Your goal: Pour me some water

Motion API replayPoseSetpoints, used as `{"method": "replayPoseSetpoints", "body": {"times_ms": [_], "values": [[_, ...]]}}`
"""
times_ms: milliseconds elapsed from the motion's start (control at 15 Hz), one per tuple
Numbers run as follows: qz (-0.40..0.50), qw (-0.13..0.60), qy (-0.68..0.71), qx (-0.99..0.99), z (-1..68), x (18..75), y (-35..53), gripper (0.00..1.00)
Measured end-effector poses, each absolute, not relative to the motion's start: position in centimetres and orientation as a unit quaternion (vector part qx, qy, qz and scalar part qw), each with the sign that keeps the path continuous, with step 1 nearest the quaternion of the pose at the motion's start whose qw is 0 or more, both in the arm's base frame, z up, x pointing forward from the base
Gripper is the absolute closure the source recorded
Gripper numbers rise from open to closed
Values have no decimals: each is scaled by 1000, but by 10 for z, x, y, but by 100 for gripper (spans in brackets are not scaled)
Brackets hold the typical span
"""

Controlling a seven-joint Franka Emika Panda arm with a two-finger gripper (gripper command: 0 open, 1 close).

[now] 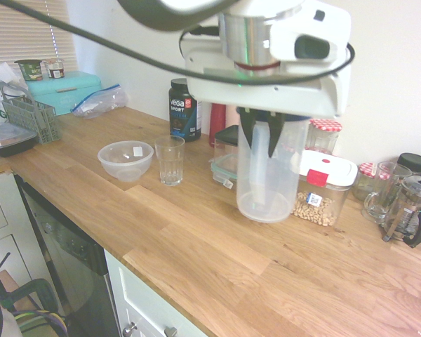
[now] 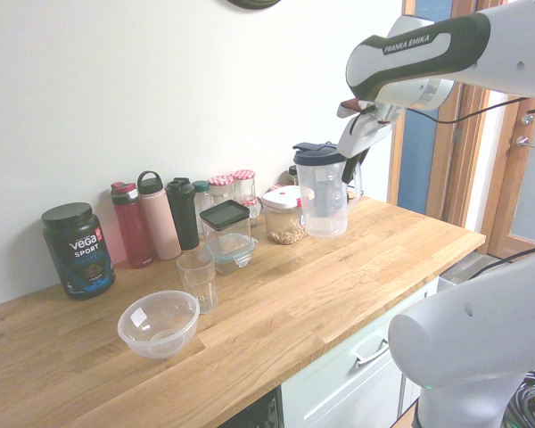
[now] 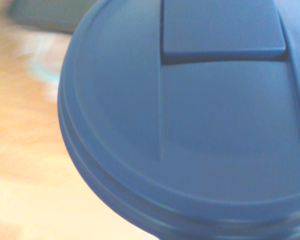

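clear pitcher (image 2: 324,201), blue-lidded, upright, held above counter

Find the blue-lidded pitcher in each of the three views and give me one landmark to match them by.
First exterior view: right of centre, the pitcher is beside the box of chickpea-like contents.
Second exterior view: right of centre, upright, held above the counter.
Wrist view: only its lid shows for certain, filling most of the picture from the centre rightward.
Shared landmark: that blue lid, visible in all three, partly hidden in the first.

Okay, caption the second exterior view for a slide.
Gripper at the blue-lidded pitcher, with the drinking glass and clear bowl nearer the camera.
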State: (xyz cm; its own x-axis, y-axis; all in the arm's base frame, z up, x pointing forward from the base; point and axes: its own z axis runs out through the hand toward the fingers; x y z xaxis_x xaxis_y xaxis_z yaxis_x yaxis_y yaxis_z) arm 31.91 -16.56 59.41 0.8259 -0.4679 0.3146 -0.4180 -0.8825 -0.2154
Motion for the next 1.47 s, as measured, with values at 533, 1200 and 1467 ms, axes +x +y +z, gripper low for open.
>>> {"method": "replayPoseSetpoints", "body": {"times_ms": [533, 1200, 1467], "values": [[-78, -16, 26, -996, 602, 417, -9, 100], [44, -236, -128, -962, 554, 458, 92, 100], [61, -267, -123, -954, 534, 466, 124, 100]]}}
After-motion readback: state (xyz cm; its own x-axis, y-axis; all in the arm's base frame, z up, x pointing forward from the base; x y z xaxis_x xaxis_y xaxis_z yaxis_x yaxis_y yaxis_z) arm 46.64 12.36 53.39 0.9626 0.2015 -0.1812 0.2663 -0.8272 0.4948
